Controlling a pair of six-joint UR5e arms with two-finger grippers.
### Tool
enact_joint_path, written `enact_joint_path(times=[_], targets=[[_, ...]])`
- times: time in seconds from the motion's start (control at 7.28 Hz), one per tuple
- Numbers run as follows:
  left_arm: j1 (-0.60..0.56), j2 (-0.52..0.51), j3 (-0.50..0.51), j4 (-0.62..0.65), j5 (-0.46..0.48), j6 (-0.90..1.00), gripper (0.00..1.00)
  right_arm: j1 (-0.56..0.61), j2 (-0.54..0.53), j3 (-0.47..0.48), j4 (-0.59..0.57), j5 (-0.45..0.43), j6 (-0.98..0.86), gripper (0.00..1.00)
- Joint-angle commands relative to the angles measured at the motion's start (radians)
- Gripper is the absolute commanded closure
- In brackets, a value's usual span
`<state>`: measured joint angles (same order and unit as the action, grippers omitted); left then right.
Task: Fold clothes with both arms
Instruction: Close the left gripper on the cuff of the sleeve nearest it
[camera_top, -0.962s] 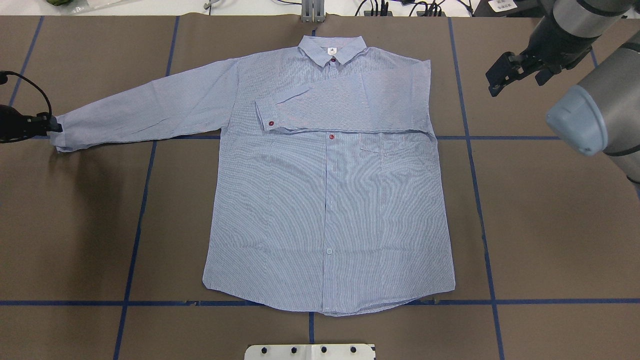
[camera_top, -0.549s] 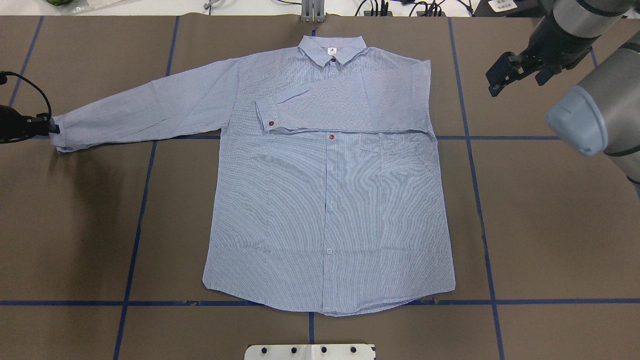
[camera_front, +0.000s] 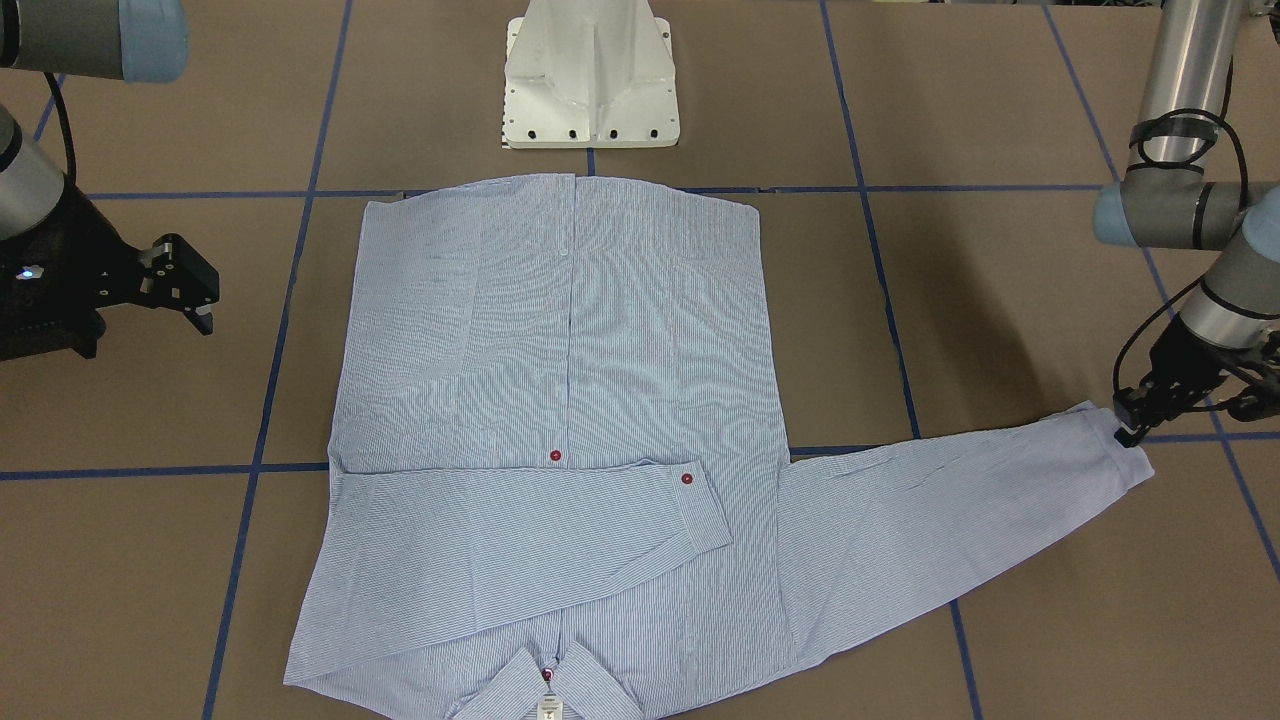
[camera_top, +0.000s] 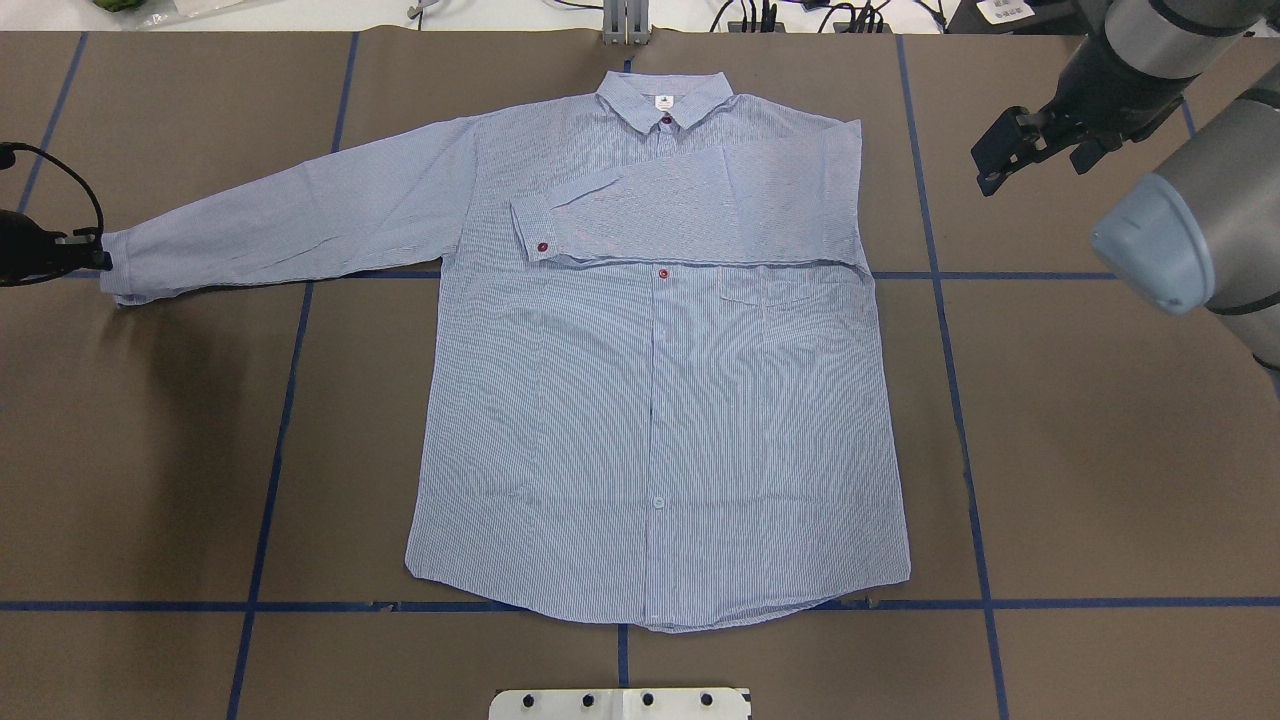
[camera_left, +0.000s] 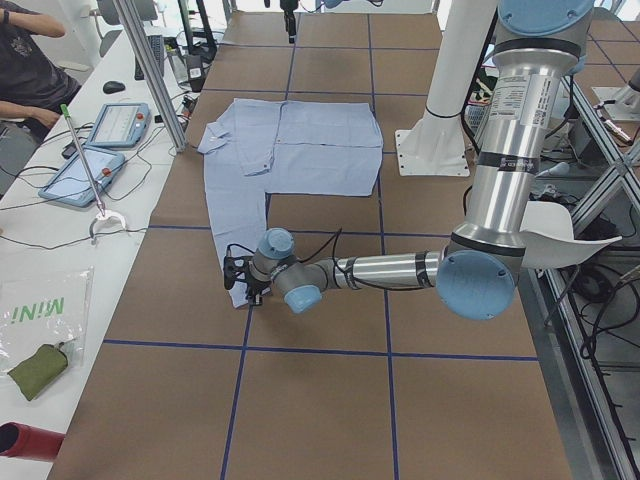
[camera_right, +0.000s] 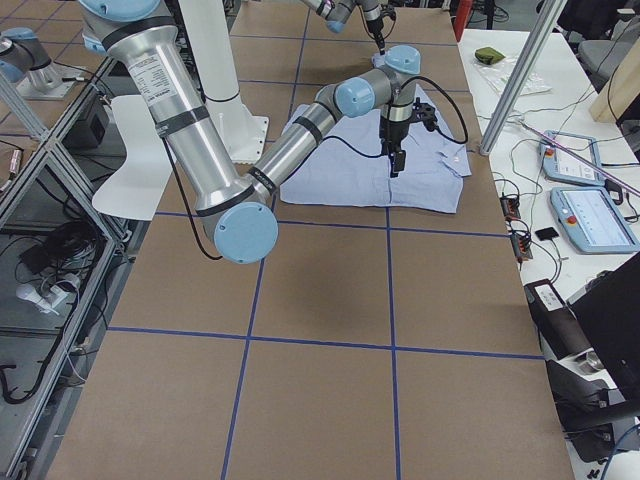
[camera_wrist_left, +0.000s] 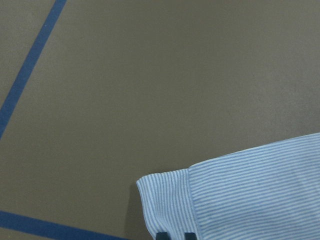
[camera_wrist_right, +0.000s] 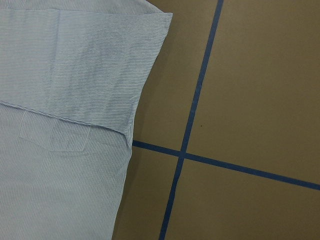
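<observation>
The light blue striped shirt lies flat, front up, collar at the far edge. One sleeve is folded across the chest; the other stretches out sideways. My left gripper sits low at the end of that sleeve, shut on its cuff; its two fingertips show close together at the cuff's edge. My right gripper hangs open and holds nothing, above the bare table beyond the shirt's folded shoulder.
The white pedestal base stands at the near edge by the shirt's hem. Blue tape lines grid the brown table. A side bench with tablets and a person's arm lies past the collar edge.
My left gripper has stayed in place, closing its fingers further at the cuff. The right gripper has barely moved.
</observation>
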<state>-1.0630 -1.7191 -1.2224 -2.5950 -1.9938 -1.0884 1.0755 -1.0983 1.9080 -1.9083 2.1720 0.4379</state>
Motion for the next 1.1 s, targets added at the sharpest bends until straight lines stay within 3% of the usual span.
enact_joint_path(times=[0.0, 0.14, 0.55, 0.96], targets=[[0.0, -0.001, -0.008, 0.003, -0.01, 0.002, 1.0, 0.001, 0.001, 0.0, 0.0, 0.002, 0.001, 0.0], [0.0, -0.002, -0.035, 0.016, -0.013, 0.004, 1.0, 0.003, 0.0, 0.002, 0.0, 0.002, -0.001, 0.0], [-0.005, -0.058, -0.248, 0.31, -0.049, 0.007, 1.0, 0.012, -0.067, 0.049, -0.002, 0.005, -0.007, 0.0], [0.0, -0.351, -0.391, 0.785, -0.057, -0.024, 1.0, 0.059, -0.173, 0.071, 0.0, 0.005, -0.109, 0.0]])
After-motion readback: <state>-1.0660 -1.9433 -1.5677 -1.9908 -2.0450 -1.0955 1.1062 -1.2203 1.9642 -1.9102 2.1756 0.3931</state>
